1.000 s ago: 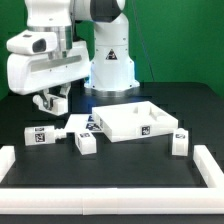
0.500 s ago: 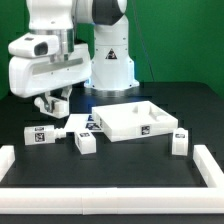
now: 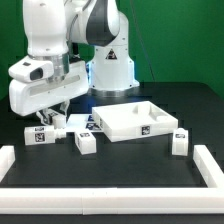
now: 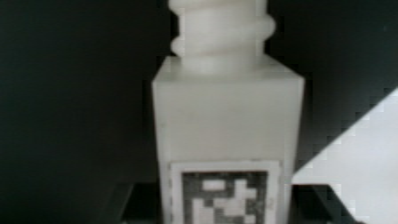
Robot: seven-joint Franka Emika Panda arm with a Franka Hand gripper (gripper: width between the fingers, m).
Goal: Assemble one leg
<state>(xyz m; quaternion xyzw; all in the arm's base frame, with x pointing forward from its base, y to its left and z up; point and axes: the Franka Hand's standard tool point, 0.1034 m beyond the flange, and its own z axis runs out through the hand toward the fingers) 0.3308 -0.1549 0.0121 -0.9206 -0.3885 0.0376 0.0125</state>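
My gripper (image 3: 50,120) has come down with a held leg, just behind the leg (image 3: 39,136) that lies at the exterior view's left, in front of the arm. In the wrist view the held leg (image 4: 222,110) fills the frame: a white oblong block with a ribbed peg at one end and a black-and-white tag at the other. My gripper (image 4: 224,206) is closed, with a dark finger (image 4: 146,200) close on each side of the tagged end. My fingers hold the leg. The white rimmed tabletop (image 3: 112,124) lies in the middle.
A third leg (image 3: 85,143) lies just in front of the tabletop, and a fourth (image 3: 180,141) at the exterior view's right. A low white wall (image 3: 100,176) borders the front and sides. A white surface (image 4: 356,140) shows beside the leg in the wrist view.
The arm has tilted and dropped toward the table. The gripper has moved down with the leg that it already held. The other parts have not moved.
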